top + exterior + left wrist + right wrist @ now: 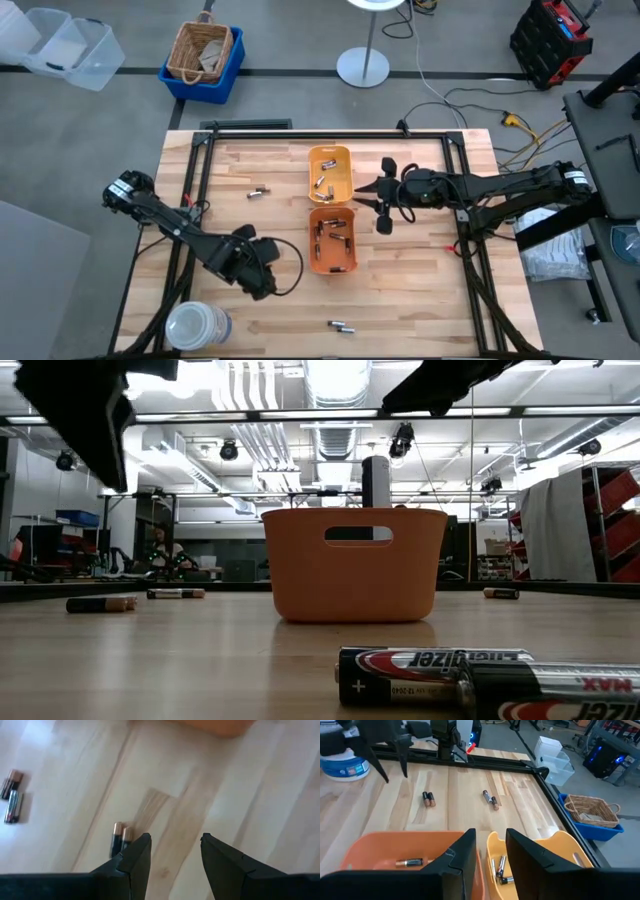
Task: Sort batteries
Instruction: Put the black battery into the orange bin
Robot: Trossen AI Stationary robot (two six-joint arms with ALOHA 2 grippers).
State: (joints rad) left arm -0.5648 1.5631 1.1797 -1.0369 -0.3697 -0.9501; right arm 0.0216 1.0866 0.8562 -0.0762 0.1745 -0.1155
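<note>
The left end effector [262, 272] hovers just left of the orange tray [332, 240], fingers [135, 855] parted and empty, a pair of batteries [120, 837] on the table [420, 300] just beside one fingertip. More batteries [331, 232] lie inside that tray, others in the yellow-orange tray [329, 174] beyond it. The right end effector [378, 203] hangs at the orange tray's right, over both trays' rims, narrowly open, holding nothing.

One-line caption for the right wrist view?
Open right gripper hovers over the orange tray and yellow tray, loose batteries on the table beyond.
</note>
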